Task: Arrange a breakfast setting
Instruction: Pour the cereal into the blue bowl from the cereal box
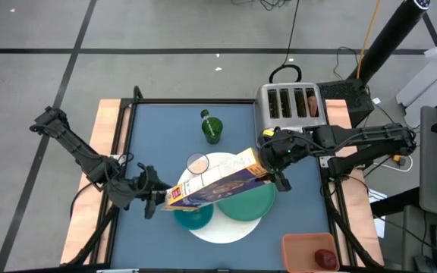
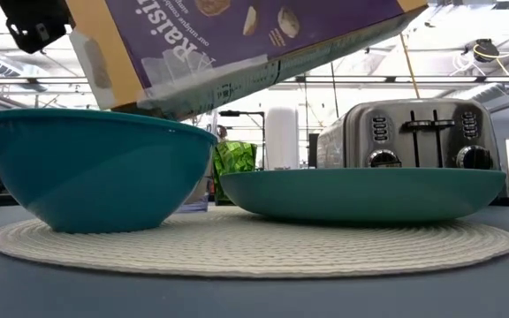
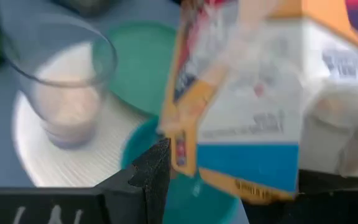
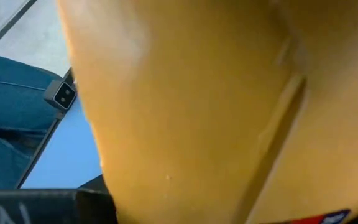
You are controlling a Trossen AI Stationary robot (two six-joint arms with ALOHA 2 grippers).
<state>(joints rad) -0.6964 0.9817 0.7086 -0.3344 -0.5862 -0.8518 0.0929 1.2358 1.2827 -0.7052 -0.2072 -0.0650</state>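
Observation:
The purple cereal box [image 1: 218,184] is held tilted above the big white round mat [image 1: 230,227], its left end low over the teal bowl [image 1: 193,218]. My left gripper [image 1: 156,199] is part open at that low end, and my right gripper [image 1: 273,168] holds the high right end. The green plate [image 1: 249,203] and the small clear glass [image 1: 197,163] rest on the mat. The green bottle [image 1: 212,129] stands on the table beyond it. The dark-red fruit [image 1: 325,258] lies in the tray. The spoon is not in view. My left gripper has its two fingers open at the box's low left end [image 3: 188,146], coming level from the table's left; one finger [image 3: 154,171] lies against the box's edge. My right gripper holds the box's high right end [image 1: 262,163] from the table's right. The box fills its wrist view and hides the fingers. The box is lifted clear and slants down toward the bowl [image 2: 95,163].
The silver toaster [image 1: 290,105] stands at the far right with something brown in one slot. The orange-pink tray [image 1: 303,246] sits at the near right corner. A person in blue jeans [image 4: 8,118] shows beyond the table.

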